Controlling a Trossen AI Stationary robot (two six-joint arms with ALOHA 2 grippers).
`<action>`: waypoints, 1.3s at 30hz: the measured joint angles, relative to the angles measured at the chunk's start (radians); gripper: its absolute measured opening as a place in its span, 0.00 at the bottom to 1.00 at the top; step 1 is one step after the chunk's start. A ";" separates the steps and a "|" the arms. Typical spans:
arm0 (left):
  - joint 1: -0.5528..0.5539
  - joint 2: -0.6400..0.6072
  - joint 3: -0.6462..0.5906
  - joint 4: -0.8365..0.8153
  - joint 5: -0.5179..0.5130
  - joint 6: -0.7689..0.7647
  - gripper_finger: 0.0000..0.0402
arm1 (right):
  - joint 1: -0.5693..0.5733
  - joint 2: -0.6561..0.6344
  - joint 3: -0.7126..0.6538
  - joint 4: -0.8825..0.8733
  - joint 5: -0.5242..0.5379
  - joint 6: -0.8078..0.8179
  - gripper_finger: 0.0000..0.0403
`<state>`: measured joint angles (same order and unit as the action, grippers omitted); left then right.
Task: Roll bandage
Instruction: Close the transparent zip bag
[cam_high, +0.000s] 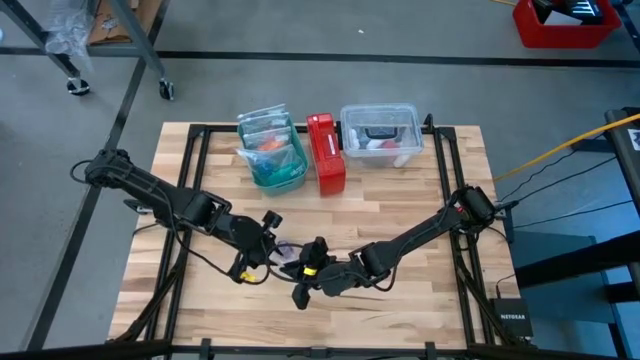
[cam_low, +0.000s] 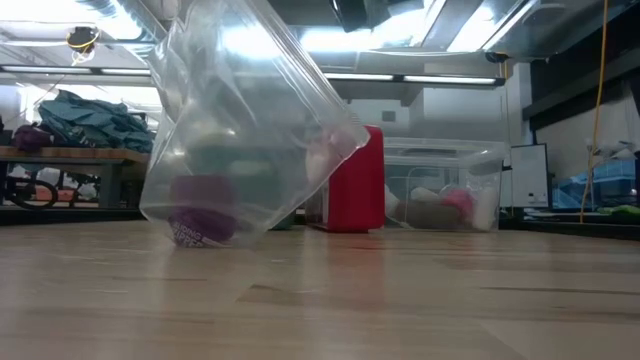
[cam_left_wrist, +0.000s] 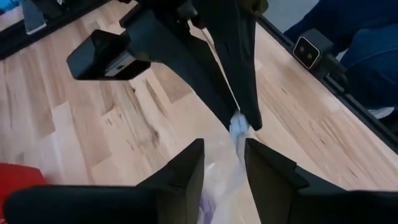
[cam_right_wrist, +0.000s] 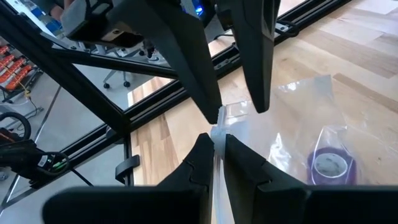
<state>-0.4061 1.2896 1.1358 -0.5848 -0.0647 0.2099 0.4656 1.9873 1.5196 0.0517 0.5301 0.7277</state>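
While the right claw (cam_right_wrist: 215, 151) pinched the clear bag's (cam_right_wrist: 298, 112) rim and the left claw was closing on it, the bandage (cam_right_wrist: 329, 167) sat coiled inside; rolling looked finished, bagging underway.

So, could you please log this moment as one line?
left gripper: closing on bag | right gripper: shut on bag | bag: lifted | bandage: coiled inside

Front-centre of wooden table (cam_high: 420, 200): left gripper (cam_high: 270, 243) and right gripper (cam_high: 312, 268) nearly meet, right pinching clear plastic bag (cam_low: 240, 120), left closing on it; almost no gap between them. Back edge blocked by a row: teal basket (cam_high: 270, 150), red box (cam_high: 326, 152), clear bin (cam_high: 380, 133). Bare boards lie open on the mid-table and at front right.
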 joint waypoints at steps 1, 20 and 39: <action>0.000 0.000 0.000 0.001 0.001 0.003 0.26 | 0.000 0.000 0.000 0.000 0.000 0.000 0.08; 0.000 0.000 0.000 -0.004 0.058 0.043 0.03 | 0.000 0.000 0.000 0.011 0.008 0.000 0.08; -0.002 0.000 0.000 -0.030 0.061 0.080 0.00 | -0.009 0.000 0.000 0.101 -0.006 0.054 0.19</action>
<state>-0.4076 1.2892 1.1358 -0.6149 -0.0036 0.2899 0.4567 1.9873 1.5196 0.1528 0.5238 0.7818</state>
